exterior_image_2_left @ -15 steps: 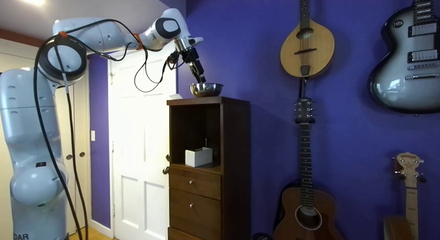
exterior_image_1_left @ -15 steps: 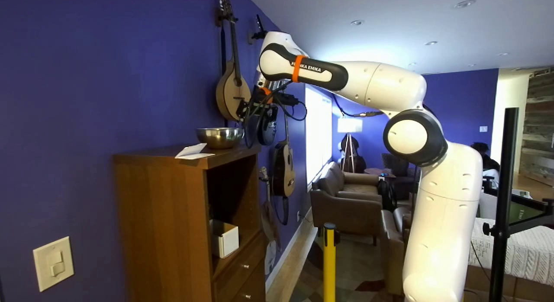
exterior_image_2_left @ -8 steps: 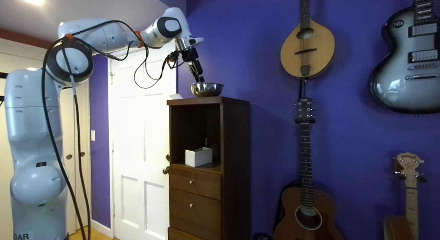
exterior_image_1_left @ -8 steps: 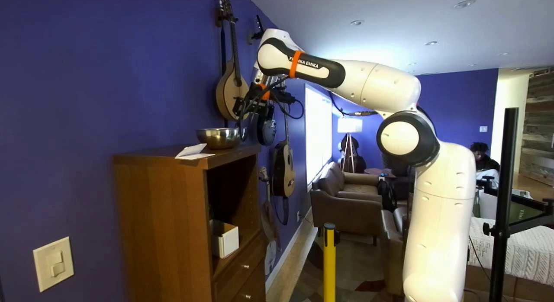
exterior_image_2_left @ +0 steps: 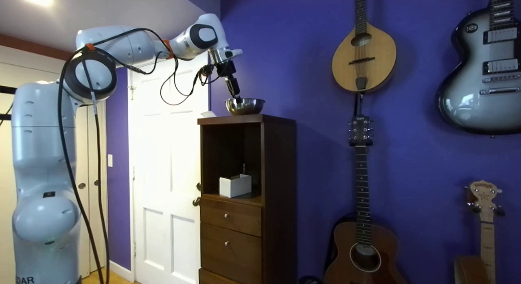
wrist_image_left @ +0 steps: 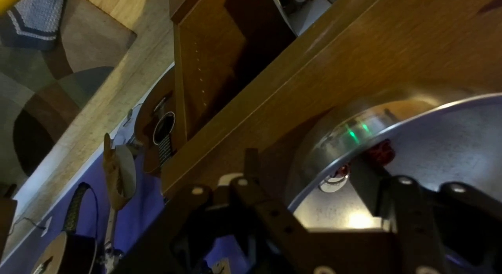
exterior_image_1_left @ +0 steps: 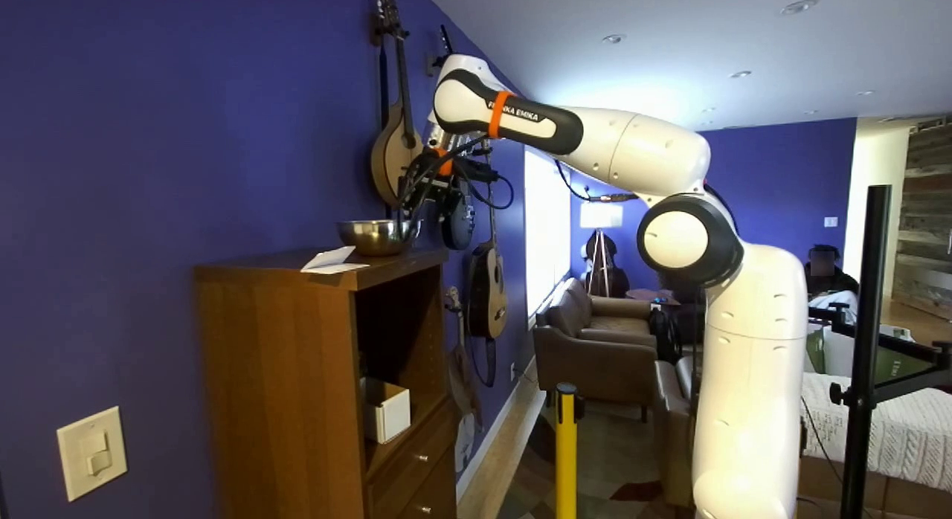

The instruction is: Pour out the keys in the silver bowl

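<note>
Two parted fingers (wrist_image_left: 364, 183) of the pincer (wrist_image_left: 308, 164) straddle the rim of the silver bowl (exterior_image_2_left: 248, 108), one inside, one out; I'd guess to clamp and tip it. It stands upright on the cabinet (exterior_image_2_left: 279, 202), what look like keys (wrist_image_left: 333, 184) inside.

We see a white, smoothly rounded arm (exterior_image_1_left: 751, 385), its bulky round joint (exterior_image_1_left: 688, 240) pale at the centre and ringed in black. We read FRANKA EMIKA in white letters (exterior_image_1_left: 523, 116), partly covered by an orange strap (exterior_image_1_left: 499, 115). We note a silver wrist collar (exterior_image_2_left: 216, 55), black cables (exterior_image_2_left: 65, 145) tied by an orange band (exterior_image_2_left: 90, 46), and a black hand (wrist_image_left: 307, 168) dotted with pale screw heads (wrist_image_left: 405, 180).
</note>
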Available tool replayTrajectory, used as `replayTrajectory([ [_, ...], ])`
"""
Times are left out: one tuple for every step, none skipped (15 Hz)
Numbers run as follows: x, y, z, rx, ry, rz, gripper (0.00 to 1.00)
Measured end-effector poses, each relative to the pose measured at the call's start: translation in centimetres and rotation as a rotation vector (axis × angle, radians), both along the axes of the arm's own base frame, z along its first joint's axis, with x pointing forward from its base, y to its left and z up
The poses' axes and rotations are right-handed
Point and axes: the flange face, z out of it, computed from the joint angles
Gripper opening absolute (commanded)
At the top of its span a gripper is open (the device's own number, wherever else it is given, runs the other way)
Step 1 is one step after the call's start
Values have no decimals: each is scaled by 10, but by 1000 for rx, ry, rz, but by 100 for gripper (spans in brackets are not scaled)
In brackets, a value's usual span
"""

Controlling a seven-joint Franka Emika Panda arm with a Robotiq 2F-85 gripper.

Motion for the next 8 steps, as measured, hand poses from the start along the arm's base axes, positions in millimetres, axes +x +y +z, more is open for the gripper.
replayTrajectory([
  [3, 0, -3, 8, 4, -13, 26],
  [6, 0, -6, 15, 8, -26, 18],
  [8, 0, -9, 22, 11, -37, 12],
  [9, -1, -10, 26, 13, -46, 4],
  [10, -1, -11, 31, 14, -56, 1],
  [11, -1, -12, 36, 14, -67, 0],
  [12, -1, -13, 40, 14, -77, 0],
  [12, -2, -11, 45, 3, -92, 2],
])
